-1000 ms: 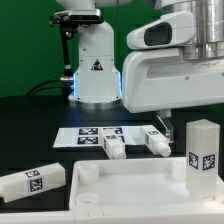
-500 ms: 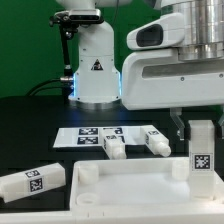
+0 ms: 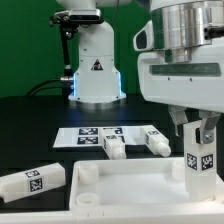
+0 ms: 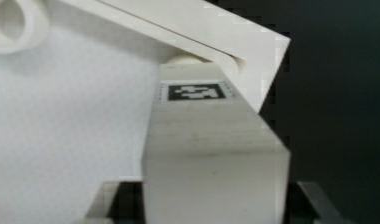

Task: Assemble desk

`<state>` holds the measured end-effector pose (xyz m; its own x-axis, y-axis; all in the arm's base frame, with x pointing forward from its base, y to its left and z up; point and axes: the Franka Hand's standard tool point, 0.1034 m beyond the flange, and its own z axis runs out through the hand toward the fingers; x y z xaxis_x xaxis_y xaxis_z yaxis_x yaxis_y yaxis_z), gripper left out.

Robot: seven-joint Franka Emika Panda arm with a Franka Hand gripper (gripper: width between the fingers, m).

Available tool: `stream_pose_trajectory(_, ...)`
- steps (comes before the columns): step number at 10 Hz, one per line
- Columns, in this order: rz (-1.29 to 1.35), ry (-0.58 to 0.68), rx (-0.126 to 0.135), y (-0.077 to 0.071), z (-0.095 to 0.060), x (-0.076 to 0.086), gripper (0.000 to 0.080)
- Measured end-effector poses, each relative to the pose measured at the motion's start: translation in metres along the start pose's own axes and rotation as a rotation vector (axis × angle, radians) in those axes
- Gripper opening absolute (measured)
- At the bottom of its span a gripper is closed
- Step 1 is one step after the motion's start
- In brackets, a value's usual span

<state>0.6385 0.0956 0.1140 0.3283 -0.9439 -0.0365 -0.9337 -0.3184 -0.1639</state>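
Observation:
The white desk top [image 3: 120, 185] lies flat at the front. One white leg [image 3: 200, 162] with a tag stands upright at the top's corner on the exterior view's right. My gripper [image 3: 198, 128] is over that leg, with a finger on each side of its upper end. In the wrist view the leg [image 4: 213, 150] fills the space between the fingers [image 4: 119, 200]. A thin dark gap shows on one side, but the jaws are closed on the leg. The desk top [image 4: 71, 110] lies beside the leg there.
A third leg [image 3: 35, 180] lies at the exterior view's left, beside the top. Two more legs [image 3: 113, 147] [image 3: 156, 140] lie by the marker board [image 3: 88, 135]. The robot base [image 3: 95, 70] stands behind them.
My gripper has turned in place over the upright leg. The fingers now straddle its upper end. The leg has turned with my gripper, and the other parts have not moved.

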Motion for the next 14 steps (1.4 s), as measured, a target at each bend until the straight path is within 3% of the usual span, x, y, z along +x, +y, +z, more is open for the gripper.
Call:
stream_pose_trajectory(3,-0.002,-0.001,-0.007,0.000,0.000,-0.002,0.0285)
stream_pose_trajectory(5,-0.453,0.001,-0.012,-0.006,-0.004,-0.006,0.0570)
stream_pose_trajectory(6,-0.536,-0.003,-0.011,-0.008,-0.005,-0.011,0.0570)
stream_pose_trajectory(7,-0.587,0.003,-0.010,-0.008,-0.009,-0.017,0.0633)
stream_pose_trajectory(11,-0.853,0.005,-0.017,-0.006,-0.007,-0.013,0.0649)
stream_pose_trajectory(13,-1.290,0.019,-0.047,-0.007,-0.006,-0.009,0.0649)
stream_pose_trajectory(14,-1.304,0.019,-0.048,-0.006,-0.005,-0.009,0.0649)
